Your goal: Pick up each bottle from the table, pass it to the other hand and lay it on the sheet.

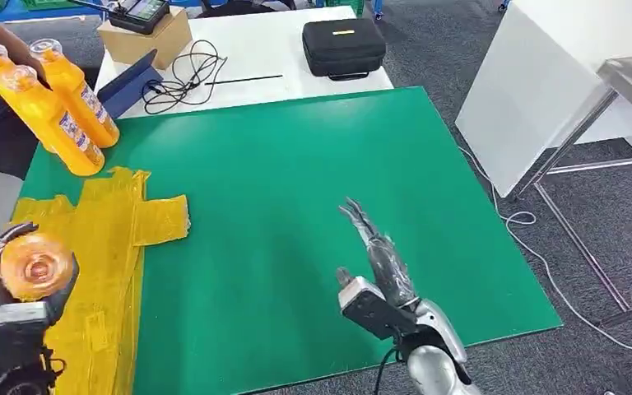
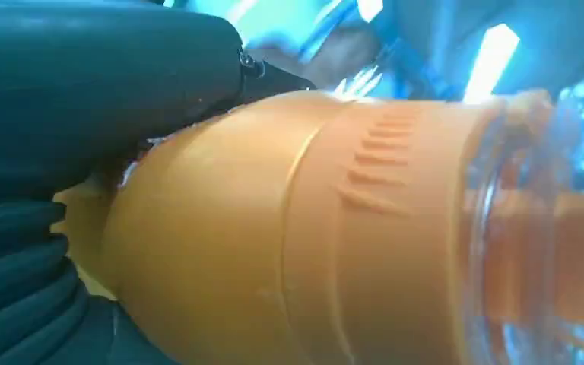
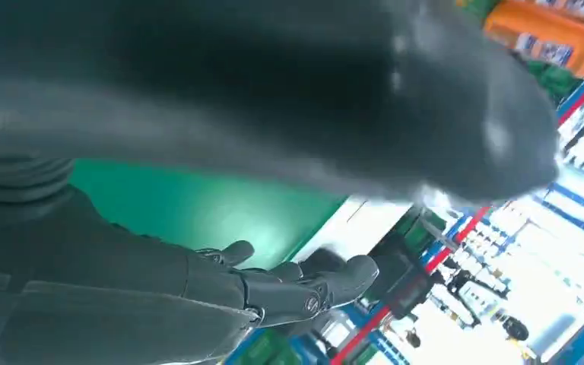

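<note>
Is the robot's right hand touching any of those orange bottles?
Apart. In the head view the right robot hand hangs open over bare green table, far from the three orange bottles standing at the far left corner.

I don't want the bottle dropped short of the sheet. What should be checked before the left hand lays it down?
1. Left hand grips the orange bottle: ok.
2. Bottle is over the yellow sheet: ok, though its height above it cannot be told.
3. Sheet lies flat: not ok, it looks wrinkled.
4. Right hand is empty, fingers spread, apart from the bottle: ok.
5. Three waiting bottles stand clear of the sheet: cannot tell, one is close to its far edge.
</note>
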Robot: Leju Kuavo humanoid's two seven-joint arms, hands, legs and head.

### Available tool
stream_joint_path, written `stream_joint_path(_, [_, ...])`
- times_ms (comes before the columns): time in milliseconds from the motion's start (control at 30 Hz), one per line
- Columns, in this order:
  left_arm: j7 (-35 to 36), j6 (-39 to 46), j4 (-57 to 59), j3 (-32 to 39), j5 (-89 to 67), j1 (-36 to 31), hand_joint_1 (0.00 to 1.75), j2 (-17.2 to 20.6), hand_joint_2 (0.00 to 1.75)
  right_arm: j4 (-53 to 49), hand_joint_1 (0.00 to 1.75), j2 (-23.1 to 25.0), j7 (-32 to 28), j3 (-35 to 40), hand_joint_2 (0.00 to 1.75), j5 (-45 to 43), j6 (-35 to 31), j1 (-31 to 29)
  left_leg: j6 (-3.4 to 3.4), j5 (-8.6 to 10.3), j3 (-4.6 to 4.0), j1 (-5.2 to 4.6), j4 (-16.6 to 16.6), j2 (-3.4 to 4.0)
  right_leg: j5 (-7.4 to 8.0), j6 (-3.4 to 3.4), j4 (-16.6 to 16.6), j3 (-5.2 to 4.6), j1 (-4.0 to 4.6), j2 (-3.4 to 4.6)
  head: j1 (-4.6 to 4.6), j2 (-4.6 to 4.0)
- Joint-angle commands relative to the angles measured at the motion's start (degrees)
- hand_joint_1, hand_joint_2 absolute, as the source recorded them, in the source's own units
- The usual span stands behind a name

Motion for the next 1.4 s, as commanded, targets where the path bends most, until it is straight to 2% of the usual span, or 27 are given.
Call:
stream_joint_path(33, [4.4, 7.9, 17.6, -8.0, -15.3, -10.9, 1.75, 10.2, 1.75, 2.1, 0.0, -3.7, -1.5, -2.0, 0.0, -2.3, 1.3, -0.4, -0.04, 0.02, 0.13, -0.03, -0.1, -0.1, -0.04, -0.02, 0.0, 0.16, -0.02, -0.15, 0.0, 0.0])
stream_joint_path(100, [6.5, 10.8, 21.7, -10.4, -22.4, -13.1, 1.75, 11.3, 1.75, 4.1, 0.0, -4.0, -1.9, -1.0, 0.0, -3.5, 1.5, -2.3, -0.05, 0.01, 0.16, -0.02, -0.1, -0.04, -0.02, -0.02, 0.0, 0.18, -0.02, -0.1, -0.02, 0.0])
stream_joint_path(200, [9.9, 11.1, 28.9, -13.2, -27.0, -15.3, 1.75, 10.6, 1.75, 7.1, 0.0, -4.0, -2.0, 0.9, 0.0, -5.1, 2.1, -5.4, -0.08, 0.0, 0.36, -0.03, -0.1, 0.01, -0.04, -0.04, -0.1, 0.37, -0.02, -0.09, 0.0, 0.0])
stream_joint_path(433, [9.9, 11.1, 28.9, -13.2, -27.0, -15.3, 1.75, 10.6, 1.75, 7.1, 0.0, -4.0, -2.0, 0.9, 0.0, -5.1, 2.1, -5.4, -0.09, -0.03, 0.3, -0.01, -0.1, 0.09, -0.06, -0.02, 0.0, 0.31, -0.01, 0.0, 0.0, 0.0])
stream_joint_path(633, [14.0, 11.1, 38.6, -14.0, -36.6, -17.3, 1.75, 6.4, 1.75, 4.8, 0.0, -3.6, -0.6, 0.6, 0.0, -5.7, 2.3, -4.1, -0.06, 0.03, 0.24, -0.07, -0.1, -0.02, -0.06, 0.0, 0.0, 0.26, -0.07, -0.1, 0.0, 0.0])
stream_joint_path(733, [14.6, 11.1, 41.6, -11.1, -38.6, -16.1, 1.75, 4.6, 1.75, 3.0, 0.0, -3.8, -0.5, 1.4, 0.0, -5.6, 2.8, -2.2, -0.07, 0.02, 0.24, -0.07, -0.1, 0.02, -0.05, 0.0, 0.0, 0.24, -0.07, -0.07, 0.0, 0.0])
stream_joint_path(867, [12.7, 11.1, 47.0, -7.3, -35.9, -16.6, 1.75, 3.0, 1.75, 7.5, 0.0, -5.2, -2.3, 2.8, 0.0, -6.8, 2.6, -4.8, -0.08, -0.04, 0.39, -0.05, -0.1, 0.14, -0.06, -0.01, -0.1, 0.38, -0.04, 0.03, -0.02, 0.0])
stream_joint_path(1400, [15.3, 8.6, 56.0, -11.8, -25.5, -20.4, 1.75, -1.3, 1.75, 11.3, 0.0, -5.2, -0.6, 4.8, 0.0, -8.6, 3.8, -9.3, -0.07, 0.01, 0.19, -0.05, -0.1, 0.12, -0.01, -0.01, 0.0, 0.23, -0.06, 0.05, -0.02, 0.0])
